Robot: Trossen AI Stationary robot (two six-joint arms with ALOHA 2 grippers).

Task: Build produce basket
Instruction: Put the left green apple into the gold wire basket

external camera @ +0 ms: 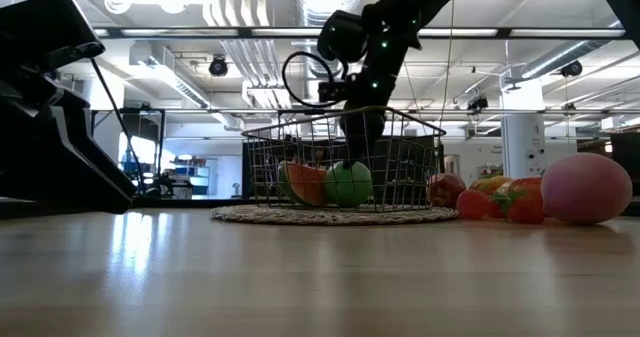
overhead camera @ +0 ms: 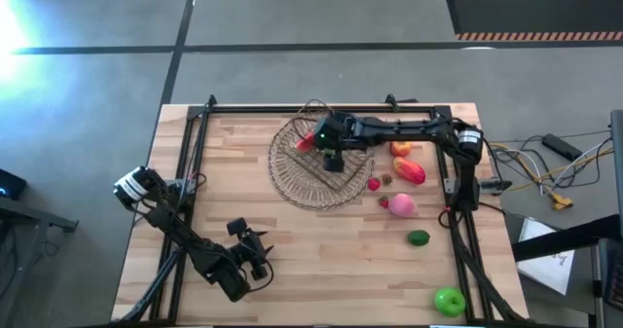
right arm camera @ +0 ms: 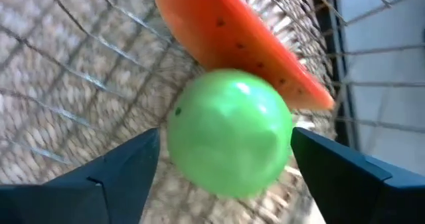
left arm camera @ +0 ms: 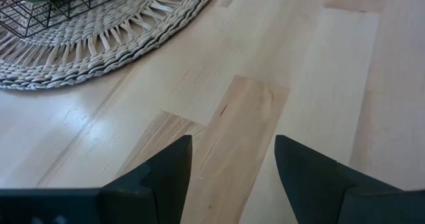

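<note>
Where the tabletop meets the lower left of the high view, the left gripper waits, jaws spread and empty. Centre: loose produce lies right of the woven mat. Upper centre: the basket on the mat holds a watermelon slice and a green apple; the right gripper straddles the apple, jaws parted.

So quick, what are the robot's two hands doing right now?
Left hand: open, empty, low over the bare table.
Right hand: inside the basket, fingers around the green apple; grip cannot be told.
</note>
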